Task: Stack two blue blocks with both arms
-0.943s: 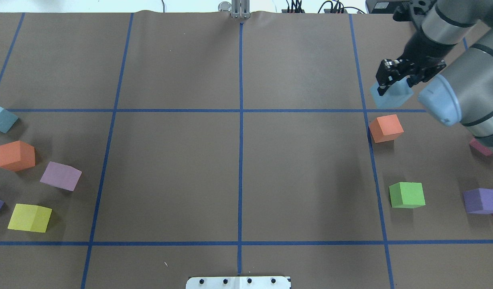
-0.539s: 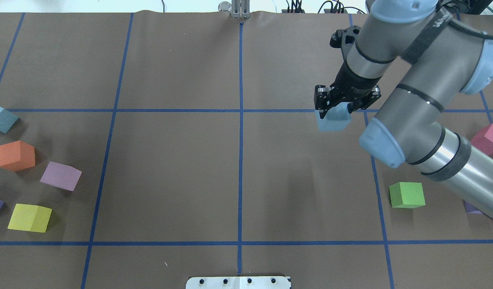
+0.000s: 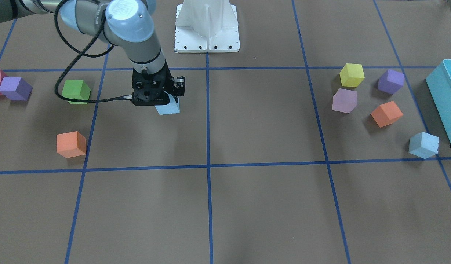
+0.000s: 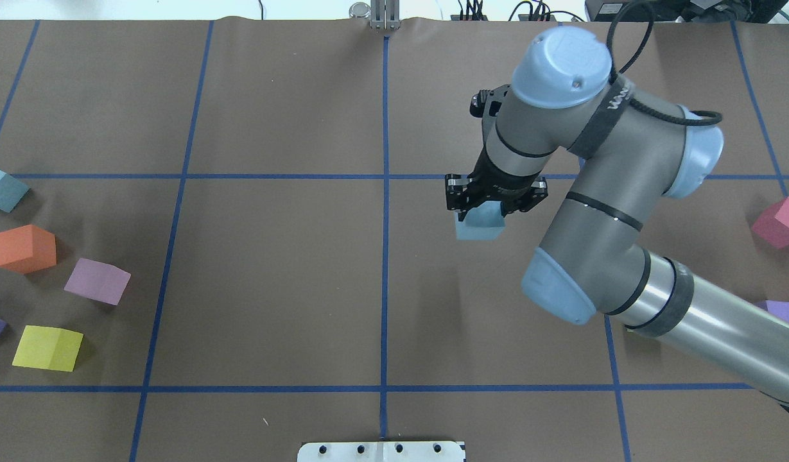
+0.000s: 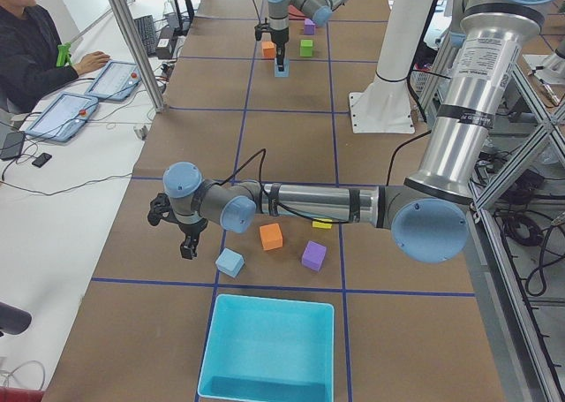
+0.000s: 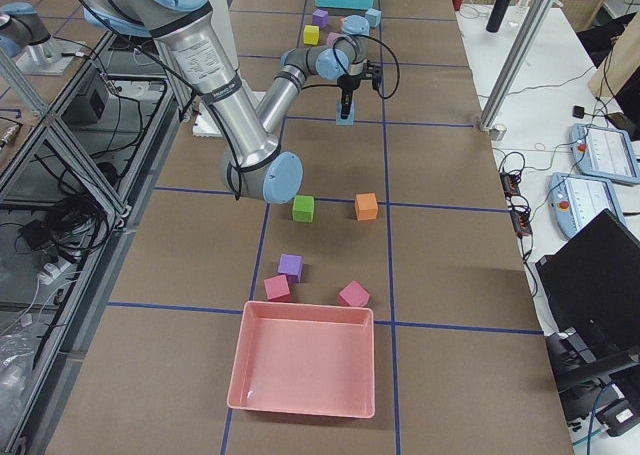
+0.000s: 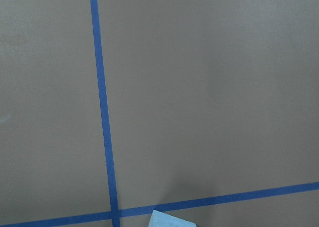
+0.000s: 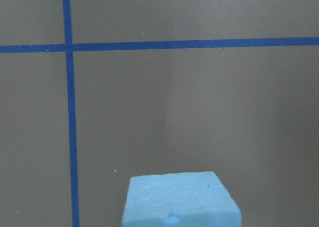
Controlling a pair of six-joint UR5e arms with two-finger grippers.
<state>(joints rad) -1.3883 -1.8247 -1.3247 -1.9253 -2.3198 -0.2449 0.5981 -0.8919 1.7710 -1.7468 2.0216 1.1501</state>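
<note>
Carried centreward, right pincer grips 1 blue block; other block sits seemingly beside left pincer (gap unreadable).

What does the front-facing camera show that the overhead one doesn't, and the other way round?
Only front-facing: the green cube, the orange cube on the robot's right, and the turquoise bin. In the overhead view the right arm covers those two cubes. Only overhead: the cables past the table's far edge. Both: the right gripper shut on one blue block, and the other blue block lying free on the robot's left.
</note>
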